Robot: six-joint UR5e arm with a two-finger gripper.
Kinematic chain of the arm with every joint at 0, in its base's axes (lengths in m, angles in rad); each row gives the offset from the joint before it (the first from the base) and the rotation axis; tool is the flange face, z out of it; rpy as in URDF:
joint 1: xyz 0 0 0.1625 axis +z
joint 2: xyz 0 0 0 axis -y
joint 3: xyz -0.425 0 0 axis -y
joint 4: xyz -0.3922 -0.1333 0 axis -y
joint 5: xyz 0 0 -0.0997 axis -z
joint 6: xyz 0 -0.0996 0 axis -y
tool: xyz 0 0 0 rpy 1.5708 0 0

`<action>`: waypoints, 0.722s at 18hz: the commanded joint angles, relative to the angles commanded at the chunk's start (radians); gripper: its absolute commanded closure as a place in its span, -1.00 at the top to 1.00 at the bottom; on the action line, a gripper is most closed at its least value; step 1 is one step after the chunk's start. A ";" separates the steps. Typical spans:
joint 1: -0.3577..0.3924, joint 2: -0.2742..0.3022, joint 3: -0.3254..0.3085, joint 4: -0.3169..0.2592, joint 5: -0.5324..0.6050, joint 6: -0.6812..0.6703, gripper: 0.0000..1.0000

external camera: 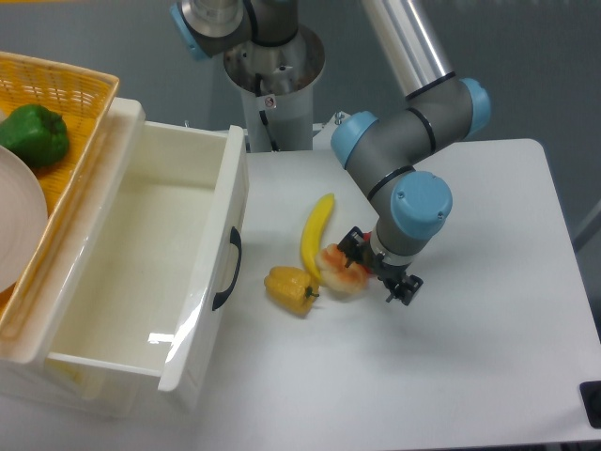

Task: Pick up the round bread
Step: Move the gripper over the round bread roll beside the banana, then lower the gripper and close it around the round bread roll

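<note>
Cream round bread (340, 276) | just left of tool (377, 266) | touching unclear

Even, diffuse overhead lighting renders the white table (488, 310) bright, with only soft, faint shadows beneath the yellow bell pepper (290, 288), the round bread (340, 272) and the gripper (377, 266). A small specular highlight sits on the glossy floor of the open white drawer (141, 272), and a bright streak of glare runs along the arm's metal tube (404, 38). Focus is moderately soft throughout, with slight blur on the dark gripper fingers.
</note>
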 joint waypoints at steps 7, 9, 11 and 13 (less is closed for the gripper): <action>0.003 0.005 0.014 -0.009 -0.035 0.005 0.45; 0.008 0.005 0.023 -0.011 -0.032 0.011 -0.15; 0.008 0.005 0.032 -0.011 -0.031 0.012 -0.70; 0.005 0.005 0.034 -0.011 -0.031 0.012 -1.00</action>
